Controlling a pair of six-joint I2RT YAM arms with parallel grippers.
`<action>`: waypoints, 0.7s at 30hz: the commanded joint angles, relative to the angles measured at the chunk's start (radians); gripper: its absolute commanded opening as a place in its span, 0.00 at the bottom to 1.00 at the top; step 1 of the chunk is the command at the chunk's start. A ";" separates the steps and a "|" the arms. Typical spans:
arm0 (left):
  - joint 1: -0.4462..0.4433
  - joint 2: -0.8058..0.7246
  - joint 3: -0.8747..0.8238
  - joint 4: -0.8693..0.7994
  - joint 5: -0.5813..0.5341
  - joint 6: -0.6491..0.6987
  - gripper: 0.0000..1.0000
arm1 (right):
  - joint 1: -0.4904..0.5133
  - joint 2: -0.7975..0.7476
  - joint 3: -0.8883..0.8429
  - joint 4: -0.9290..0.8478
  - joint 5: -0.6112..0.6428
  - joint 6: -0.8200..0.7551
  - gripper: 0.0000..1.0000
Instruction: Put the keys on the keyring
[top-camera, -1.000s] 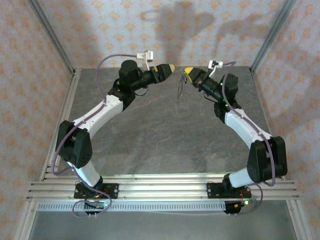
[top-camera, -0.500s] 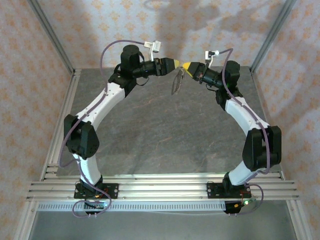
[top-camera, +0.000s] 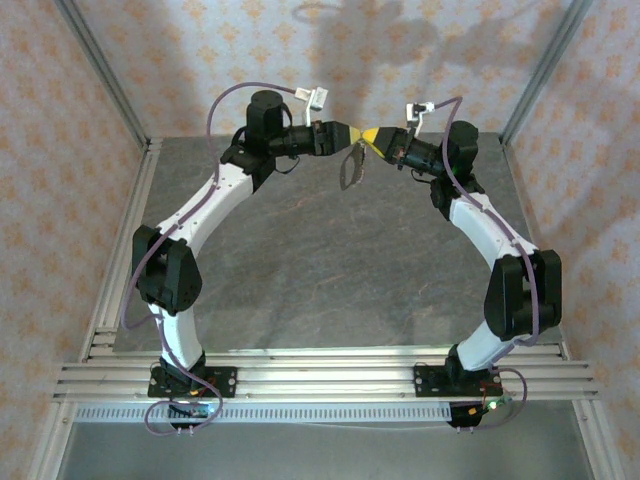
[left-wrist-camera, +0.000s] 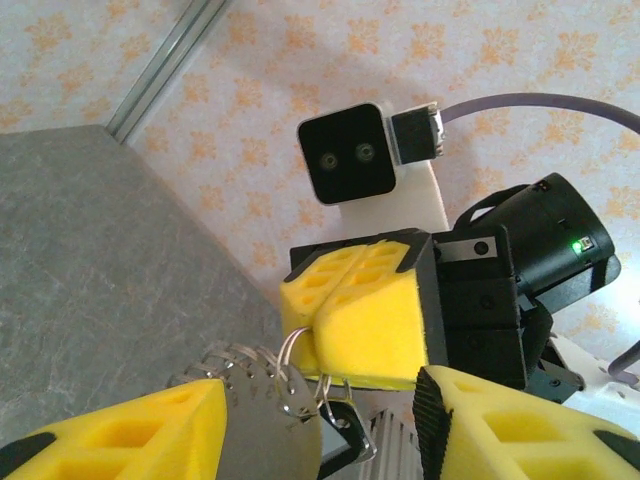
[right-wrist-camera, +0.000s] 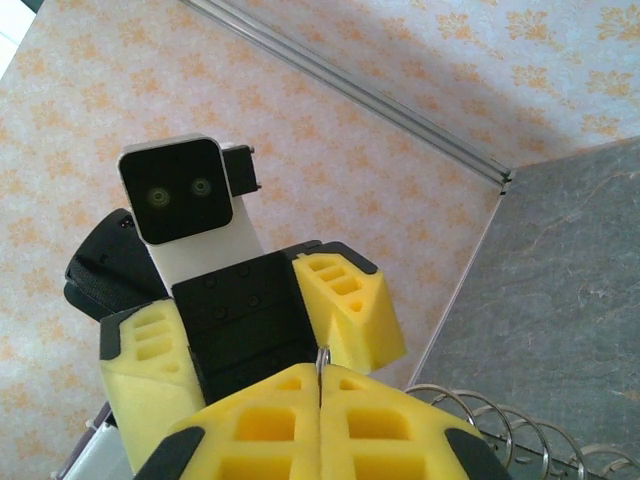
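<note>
Both arms are raised at the back of the table, tips meeting in mid-air. My right gripper (top-camera: 372, 138) (right-wrist-camera: 320, 385) is shut on the thin wire loop of the keyring (top-camera: 348, 168) (left-wrist-camera: 290, 350), which dangles below it. In the left wrist view, a grey perforated plate with several wire coils (left-wrist-camera: 265, 400) hangs from that loop. Beside it is a small black-headed piece (left-wrist-camera: 345, 438) that looks like the key. My left gripper (top-camera: 352, 133) (left-wrist-camera: 322, 395) is open. Its yellow fingers (left-wrist-camera: 110, 430) stand either side of the hanging bunch, just under the right gripper's tips (left-wrist-camera: 355, 310).
The grey stone-patterned table (top-camera: 320, 260) lies far below both grippers. Patterned walls and metal corner posts (top-camera: 100, 70) close in the back and sides. Aluminium rails (top-camera: 320, 375) run along the near edge by the arm bases.
Both arms have moved slightly toward each other until the tips meet. The left gripper's jaws have narrowed around the bunch hanging from the right gripper.
</note>
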 joint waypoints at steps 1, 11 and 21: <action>0.001 0.021 0.043 0.040 0.027 -0.019 0.51 | -0.003 0.004 0.036 0.063 -0.031 -0.002 0.00; -0.015 0.032 0.063 0.040 0.044 -0.020 0.35 | -0.002 0.011 0.033 0.063 -0.026 -0.002 0.00; -0.025 0.028 0.059 0.035 0.062 -0.005 0.27 | -0.003 0.019 0.038 0.049 -0.019 -0.007 0.00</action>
